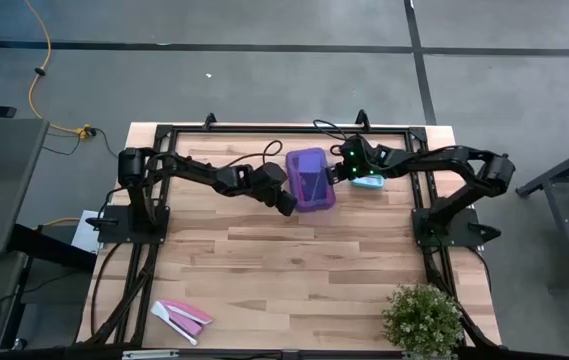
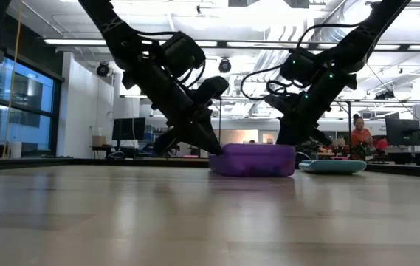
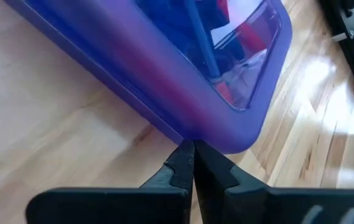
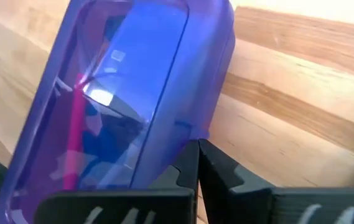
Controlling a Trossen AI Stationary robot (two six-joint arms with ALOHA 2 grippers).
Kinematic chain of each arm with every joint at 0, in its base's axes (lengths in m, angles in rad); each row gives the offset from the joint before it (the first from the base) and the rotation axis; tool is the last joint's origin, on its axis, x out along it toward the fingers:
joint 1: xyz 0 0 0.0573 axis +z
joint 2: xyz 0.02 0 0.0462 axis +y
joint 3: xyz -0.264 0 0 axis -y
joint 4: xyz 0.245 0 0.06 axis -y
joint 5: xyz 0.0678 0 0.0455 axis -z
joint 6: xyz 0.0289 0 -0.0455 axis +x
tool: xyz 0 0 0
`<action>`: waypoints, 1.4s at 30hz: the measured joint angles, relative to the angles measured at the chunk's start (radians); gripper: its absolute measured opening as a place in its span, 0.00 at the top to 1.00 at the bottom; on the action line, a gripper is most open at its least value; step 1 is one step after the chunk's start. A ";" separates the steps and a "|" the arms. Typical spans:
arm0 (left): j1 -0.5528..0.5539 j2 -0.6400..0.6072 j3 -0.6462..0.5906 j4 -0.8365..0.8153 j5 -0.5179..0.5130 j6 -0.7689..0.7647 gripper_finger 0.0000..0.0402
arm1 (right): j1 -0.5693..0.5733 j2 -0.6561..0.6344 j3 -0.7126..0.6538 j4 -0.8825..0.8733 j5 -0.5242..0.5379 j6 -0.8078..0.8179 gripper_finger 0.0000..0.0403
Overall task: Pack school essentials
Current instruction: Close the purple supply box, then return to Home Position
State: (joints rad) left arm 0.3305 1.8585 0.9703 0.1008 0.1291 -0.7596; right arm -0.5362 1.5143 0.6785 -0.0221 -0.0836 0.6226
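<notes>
Dark fingers of the left gripper (image 3: 193, 163) are pressed together, holding nothing, with their tips touching the lower corner of the translucent purple plastic box (image 1: 311, 179) that stands on the wooden bench (image 1: 294, 270). The right gripper (image 4: 196, 163) is also closed and empty, and it rests against the opposite side of the box. Inside the box I can see a pink marker (image 4: 73, 134) and some blue items. A light-blue flat object (image 1: 368, 181) lies just beside the box, near the right arm. If one gripper pushes harder than the other, the box could slide or turn, because nothing grasps it.
</notes>
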 joint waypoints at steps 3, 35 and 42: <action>0.008 -0.002 0.000 -0.025 -0.007 0.003 1.00 | 0.000 -0.002 0.000 -0.010 0.003 -0.040 1.00; 0.172 -0.142 -0.001 -0.150 -0.119 0.201 1.00 | 0.153 -0.083 0.000 -0.208 0.064 -0.091 1.00; 0.187 -0.439 -0.001 -0.156 -0.207 0.340 1.00 | 0.142 -0.347 0.000 -0.269 0.179 -0.356 1.00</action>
State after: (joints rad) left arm 0.5172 1.4193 0.9695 -0.0552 -0.0779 -0.4200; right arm -0.3943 1.1670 0.6785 -0.2916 0.0959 0.2661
